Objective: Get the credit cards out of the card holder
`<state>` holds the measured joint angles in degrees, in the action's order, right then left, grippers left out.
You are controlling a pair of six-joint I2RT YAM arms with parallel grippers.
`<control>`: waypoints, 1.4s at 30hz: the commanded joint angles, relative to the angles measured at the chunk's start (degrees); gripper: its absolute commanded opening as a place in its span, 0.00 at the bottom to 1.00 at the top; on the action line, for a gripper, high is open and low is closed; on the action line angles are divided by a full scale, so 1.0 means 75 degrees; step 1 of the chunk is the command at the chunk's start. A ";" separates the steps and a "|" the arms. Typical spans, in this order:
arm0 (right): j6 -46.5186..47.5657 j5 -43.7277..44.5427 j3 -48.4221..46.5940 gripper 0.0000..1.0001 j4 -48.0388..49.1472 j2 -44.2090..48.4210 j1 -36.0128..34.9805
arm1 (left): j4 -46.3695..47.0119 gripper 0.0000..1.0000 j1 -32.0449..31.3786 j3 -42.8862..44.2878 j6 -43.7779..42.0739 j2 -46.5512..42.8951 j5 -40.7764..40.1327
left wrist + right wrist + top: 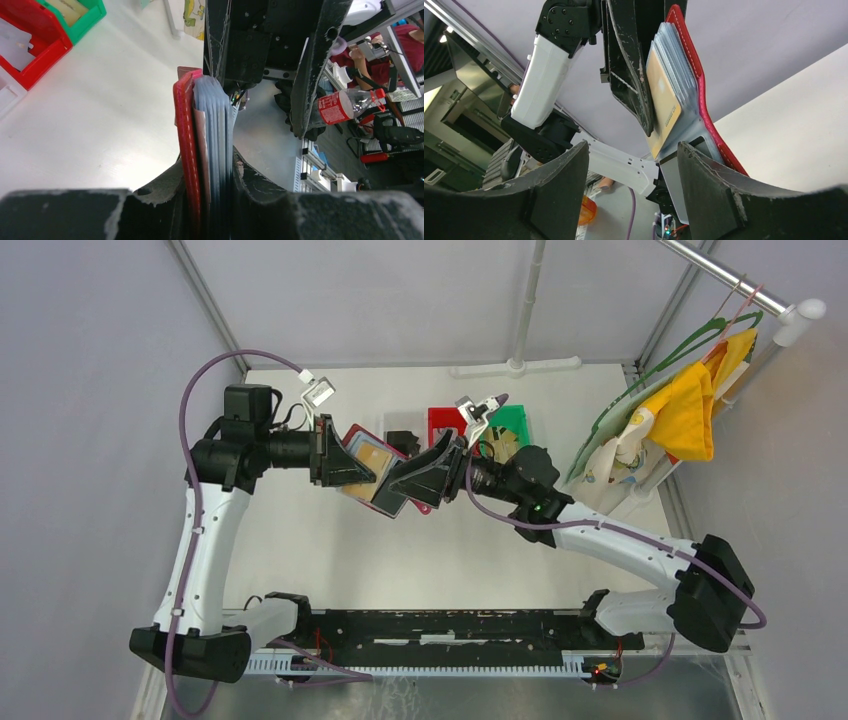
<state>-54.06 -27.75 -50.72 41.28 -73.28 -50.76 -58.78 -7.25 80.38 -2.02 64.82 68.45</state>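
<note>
Left arm stretches in from nine o'clock, left tool (348, 471) pinching the card holder (696, 65) up above mid-worktop (300, 560). Right arm angles in from four o'clock, right tool (633, 147) spread near the sleeved tan card (663, 107).

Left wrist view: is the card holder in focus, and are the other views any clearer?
Left wrist: card holder edge-on, softening and darkening toward the lens. Right wrist: tan card crisp, foreground dark. Top external: even light, faint shadows.
</note>
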 commanded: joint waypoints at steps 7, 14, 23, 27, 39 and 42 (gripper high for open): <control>-0.0808 0.0036 -0.0198 0.67 0.1765 -0.0622 -0.0250 | 0.0750 0.06 -0.0008 0.0381 0.0982 -0.0371 0.0959; -0.1647 0.0078 -0.0270 0.59 0.2893 -0.1079 -0.0245 | 0.0724 0.07 -0.0007 0.0314 0.0984 -0.0439 0.1294; -0.2382 0.0530 -0.0292 0.36 0.3716 -0.1491 -0.0251 | 0.0525 0.16 -0.0008 0.0316 0.0704 -0.0536 0.1785; -0.2090 0.0669 -0.0385 0.29 0.3167 -0.1365 -0.0251 | 0.0525 0.18 -0.0007 0.0305 0.0673 -0.0574 0.1779; -0.1729 0.1070 -0.0272 0.02 0.2613 -0.1199 -0.0251 | 0.0520 0.24 -0.0010 0.0366 0.0661 -0.0618 0.2194; -0.1532 0.1220 -0.0089 0.00 0.2465 -0.1006 -0.0262 | 0.0525 0.24 -0.0007 0.0458 0.0744 -0.0529 0.2158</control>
<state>-68.58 -26.55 -50.46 60.80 -82.98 -52.88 -53.69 -6.07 81.06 2.11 61.82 75.81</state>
